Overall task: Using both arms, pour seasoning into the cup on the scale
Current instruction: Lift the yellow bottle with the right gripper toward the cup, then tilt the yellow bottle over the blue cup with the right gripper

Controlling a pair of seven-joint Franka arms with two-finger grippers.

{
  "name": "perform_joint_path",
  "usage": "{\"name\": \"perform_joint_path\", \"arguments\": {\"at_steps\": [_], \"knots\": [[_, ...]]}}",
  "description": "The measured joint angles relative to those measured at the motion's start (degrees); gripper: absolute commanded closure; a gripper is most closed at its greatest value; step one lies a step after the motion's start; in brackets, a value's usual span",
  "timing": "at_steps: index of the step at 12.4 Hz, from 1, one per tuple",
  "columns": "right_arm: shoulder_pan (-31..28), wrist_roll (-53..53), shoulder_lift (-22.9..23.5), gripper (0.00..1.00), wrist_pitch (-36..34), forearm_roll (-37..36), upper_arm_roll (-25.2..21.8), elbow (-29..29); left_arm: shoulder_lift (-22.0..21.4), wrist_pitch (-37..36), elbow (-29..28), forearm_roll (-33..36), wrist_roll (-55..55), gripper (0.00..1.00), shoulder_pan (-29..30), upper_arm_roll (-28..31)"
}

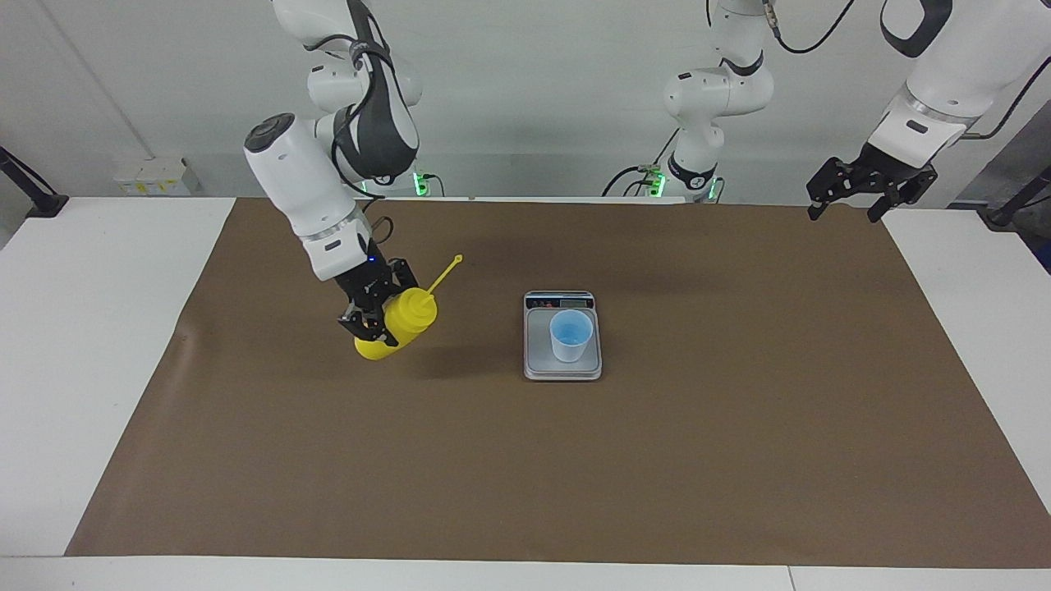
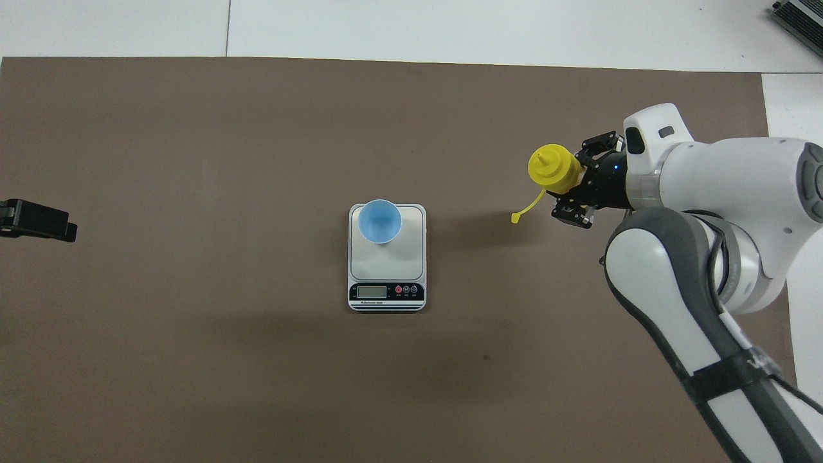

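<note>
My right gripper (image 1: 374,318) is shut on the yellow seasoning bottle (image 1: 408,322), toward the right arm's end of the table. The bottle is tilted, its nozzle leaning toward the scale and its open cap strap sticking out. Its base is clear of the mat. It also shows in the overhead view (image 2: 551,168), with the right gripper (image 2: 582,186) around it. The light blue cup (image 1: 571,335) (image 2: 379,220) stands upright on the grey scale (image 1: 562,369) (image 2: 386,267) at mid-table, apart from the bottle. My left gripper (image 1: 846,212) (image 2: 38,220) is open and empty, waiting above the mat's edge at the left arm's end.
A brown mat (image 1: 575,476) covers most of the white table (image 1: 98,328). The scale's display strip (image 2: 386,291) faces the robots.
</note>
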Motion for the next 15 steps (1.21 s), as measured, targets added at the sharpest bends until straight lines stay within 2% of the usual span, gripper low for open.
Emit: {"name": "perform_joint_path", "arguments": {"at_steps": [1,3,5,9,15], "knots": [[1.81,5.31,0.04,1.00,-0.86,-4.58,0.09,0.70,0.00,0.00,0.00,0.00,0.00,0.00,0.00,0.00],[4.37,10.55,0.60,1.00,-2.23,-8.34,0.23,1.98,0.00,0.00,0.00,0.00,0.00,0.00,0.00,0.00],[6.26,10.95,2.29,1.00,-3.44,-10.85,0.25,4.12,0.00,0.00,0.00,0.00,0.00,0.00,0.00,0.00],[11.65,15.12,6.46,1.00,-5.57,-22.65,0.32,8.58,0.00,0.00,-0.01,0.00,-0.01,0.00,0.00,0.00],[16.34,15.67,10.88,1.00,-5.76,-35.89,0.32,11.20,0.00,0.00,-0.01,0.00,-0.01,0.00,0.00,0.00]]}}
